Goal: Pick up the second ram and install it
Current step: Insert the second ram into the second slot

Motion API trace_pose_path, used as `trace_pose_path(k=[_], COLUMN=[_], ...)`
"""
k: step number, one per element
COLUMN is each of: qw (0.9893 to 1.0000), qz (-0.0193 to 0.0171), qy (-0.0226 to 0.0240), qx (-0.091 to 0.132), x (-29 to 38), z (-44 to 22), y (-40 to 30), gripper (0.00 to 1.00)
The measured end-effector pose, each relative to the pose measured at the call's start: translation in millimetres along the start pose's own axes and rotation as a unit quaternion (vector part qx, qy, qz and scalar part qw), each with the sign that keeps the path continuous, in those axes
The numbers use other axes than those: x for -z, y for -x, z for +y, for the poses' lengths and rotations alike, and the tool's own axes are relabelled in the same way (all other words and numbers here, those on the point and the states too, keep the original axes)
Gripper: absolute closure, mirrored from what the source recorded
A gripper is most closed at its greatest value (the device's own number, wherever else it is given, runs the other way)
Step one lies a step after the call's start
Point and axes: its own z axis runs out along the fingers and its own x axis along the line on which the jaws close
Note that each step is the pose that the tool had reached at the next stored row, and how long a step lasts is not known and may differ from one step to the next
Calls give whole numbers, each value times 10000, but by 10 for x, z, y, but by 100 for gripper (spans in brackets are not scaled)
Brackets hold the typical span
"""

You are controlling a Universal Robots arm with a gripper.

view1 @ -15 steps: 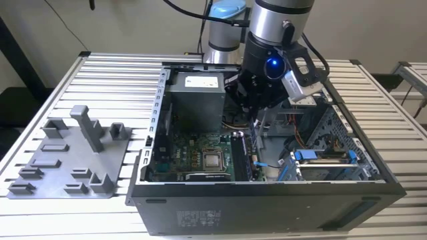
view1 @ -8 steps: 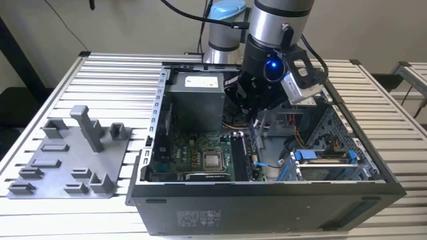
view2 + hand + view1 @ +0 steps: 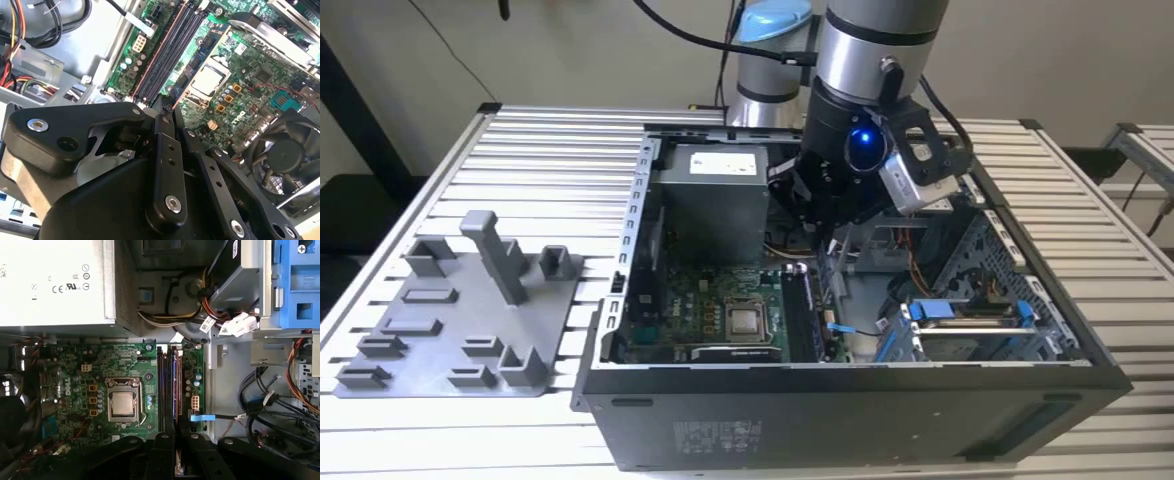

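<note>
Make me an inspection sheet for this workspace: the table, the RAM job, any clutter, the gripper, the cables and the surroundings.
Surface: slatted metal table carrying an open computer case.
Job's things: the second ram is a thin strip between the fingertips, over the memory slots on the motherboard.
Clutter: grey fixture plate with upright pegs, on the table at the exterior view's left of the case.
Gripper: the gripper is lowered inside the case, apparently shut on the second ram.
Cables: wire bundle lies loose beside the motherboard; a black cable hangs by the arm.
Surroundings: plain wall behind the table.
</note>
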Motion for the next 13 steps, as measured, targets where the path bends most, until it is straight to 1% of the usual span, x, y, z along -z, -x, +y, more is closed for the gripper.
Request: trace_pose_path(k=[2, 13], qw=[10000, 10000], qz=[0, 1], qy=[-1, 0], qx=[0, 0], x=[-11, -23], z=[0, 0], y=[0, 0], gripper=[86, 86])
